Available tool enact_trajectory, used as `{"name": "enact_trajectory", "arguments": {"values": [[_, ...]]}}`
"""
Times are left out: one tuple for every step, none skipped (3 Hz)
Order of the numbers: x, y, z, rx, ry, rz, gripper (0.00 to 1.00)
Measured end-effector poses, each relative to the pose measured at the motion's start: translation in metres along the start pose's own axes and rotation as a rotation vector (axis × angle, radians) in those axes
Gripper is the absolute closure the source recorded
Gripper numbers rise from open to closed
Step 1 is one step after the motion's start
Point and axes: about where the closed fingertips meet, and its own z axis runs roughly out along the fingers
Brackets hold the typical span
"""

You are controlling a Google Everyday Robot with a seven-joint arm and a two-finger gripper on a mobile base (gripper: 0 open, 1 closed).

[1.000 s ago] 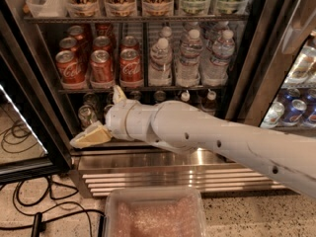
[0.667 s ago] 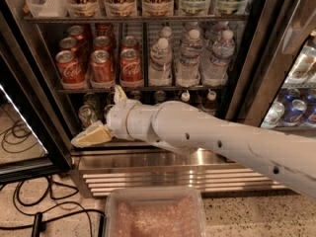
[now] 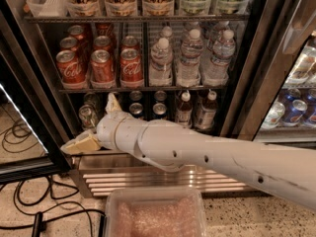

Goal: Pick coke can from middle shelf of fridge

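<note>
The fridge (image 3: 247, 98) stands open. On the middle shelf (image 3: 163, 88), the coke can (image 3: 101, 66) sits in the front row, left. The gripper (image 3: 89, 124), spread wide and empty, hangs below that shelf; it should rise and centre on one can.

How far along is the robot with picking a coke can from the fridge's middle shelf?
Done: the fridge stands open. In hand: the gripper, open and empty, sits low at the left, below the middle shelf. Left: rise to a coke can, close on it and draw it out. No can is gripped yet.
</note>
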Motion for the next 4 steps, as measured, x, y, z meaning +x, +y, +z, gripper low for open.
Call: {"name": "enact_trajectory", "arguments": {"values": [[0.005, 0.007, 0.02, 0.075, -0.008, 0.062, 0.0], [0.008, 0.009, 0.03, 0.167, -0.004, 0.103, 0.0], [0.004, -0.006, 0.027, 0.293, -0.022, 0.106, 0.0], [-0.005, -0.037, 0.011, 0.454, -0.049, 0.087, 0.0]]}}
